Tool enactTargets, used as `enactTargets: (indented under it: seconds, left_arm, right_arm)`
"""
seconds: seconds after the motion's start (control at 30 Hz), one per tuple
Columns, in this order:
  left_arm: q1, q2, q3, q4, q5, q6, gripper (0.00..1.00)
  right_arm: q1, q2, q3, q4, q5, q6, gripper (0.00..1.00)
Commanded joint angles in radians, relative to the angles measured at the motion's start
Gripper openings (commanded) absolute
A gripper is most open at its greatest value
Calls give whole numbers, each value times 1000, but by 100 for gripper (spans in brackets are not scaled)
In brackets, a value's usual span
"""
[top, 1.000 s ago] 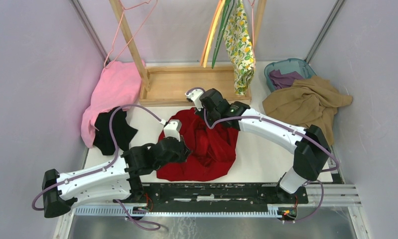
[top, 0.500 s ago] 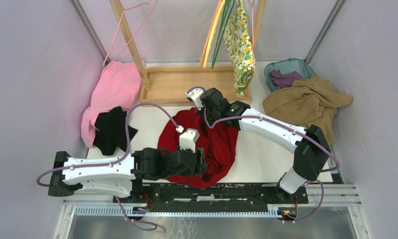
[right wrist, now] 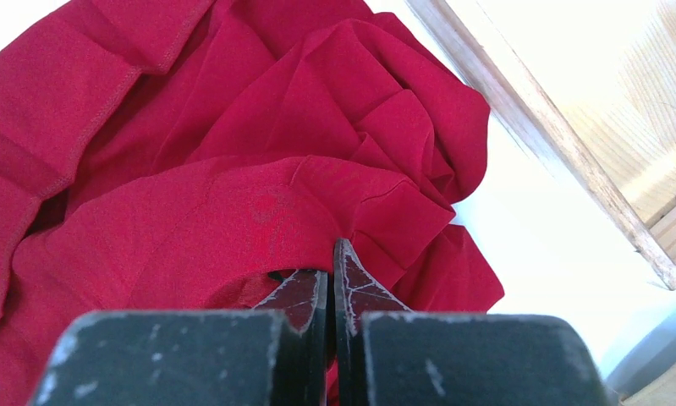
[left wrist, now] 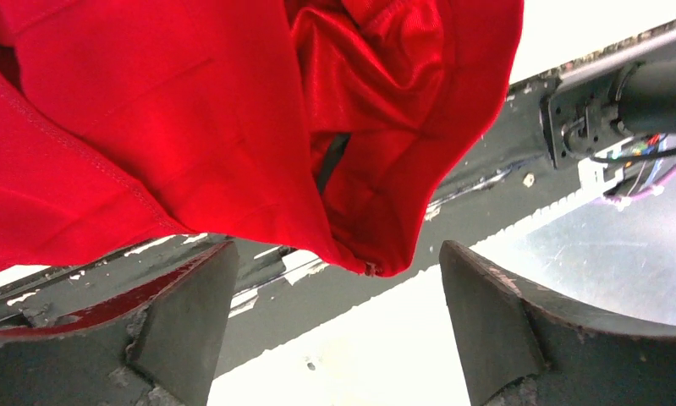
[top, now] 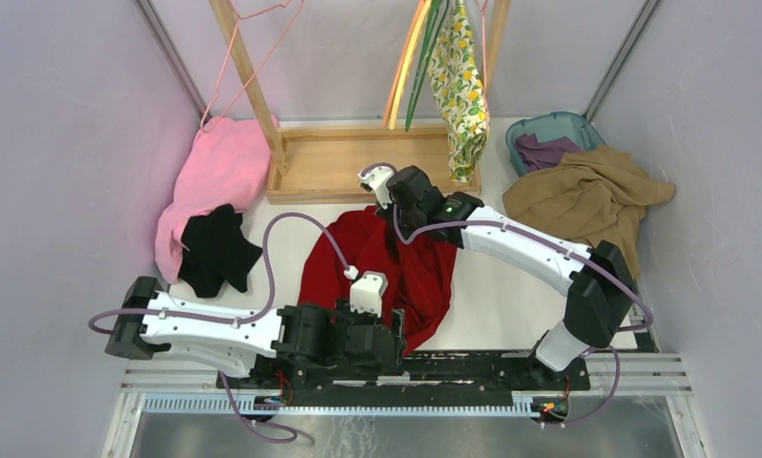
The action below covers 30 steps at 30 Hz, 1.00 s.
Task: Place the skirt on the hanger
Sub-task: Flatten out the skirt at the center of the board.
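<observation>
You are viewing a robotics lab test cell. Plain lilac wall panels [top: 62,143] on metal posts [top: 175,55] enclose a white tabletop [top: 510,286]. The left arm [top: 205,329] and right arm [top: 525,248] are bolted to a metal rail [top: 472,365]. A wooden garment rack [top: 358,162] stands at the rear.

the lemon-patterned cloth is being cut off at its top by the overhead view's upper edge, hiding whatever is carrying it; the pink hanger [top: 256,55] is losing its hook there too. folds of the red garment [right wrist: 190,169] are crowding the right gripper [right wrist: 334,254], so any pinched cloth is proving impossible to tell. the left gripper [left wrist: 336,254] is showing only partly, its fingers [left wrist: 190,321] running off the wrist view's bottom edge.
</observation>
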<state>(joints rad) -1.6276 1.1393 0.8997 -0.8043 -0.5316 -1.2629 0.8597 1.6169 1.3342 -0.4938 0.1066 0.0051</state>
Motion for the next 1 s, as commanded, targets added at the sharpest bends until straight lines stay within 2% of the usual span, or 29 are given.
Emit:
enactTargets:
  seconds: [0.0, 0.1, 0.2, 0.33, 0.47, 0.6, 0.73, 0.83, 0.97]
  left_arm:
    - [4, -32, 9, -16, -122, -97, 96]
    - [16, -27, 11, 10, -129, -80, 96]
    - [63, -5, -9, 66, -73, -43, 96]
    - [84, 24, -48, 145, 0, -21, 87]
    - [83, 35, -88, 187, 58, -26, 72]
    - [80, 47, -117, 230, 100, -25, 49]
    - [71, 70, -105, 225, 122, -15, 4]
    - [70, 26, -79, 171, 95, -12, 3]
    - [97, -81, 48, -38, 2, 16, 3]
  right_arm:
    - [-7, -67, 0, 41, -14, 15, 1]
    - [-8, -75, -4, 41, -15, 16, 1]
    - [-8, -84, -9, 41, -16, 19, 1]
    - [-11, -95, -17, 38, -10, 19, 1]
    - [-17, -104, -23, 36, -11, 18, 1]
    - [-24, -110, -29, 37, -16, 18, 1]
    - [-36, -121, -31, 26, -7, 15, 1]
    - [-56, -148, -19, -5, 10, 23, 1]
    - [-80, -207, 24, -67, 64, 33, 1]
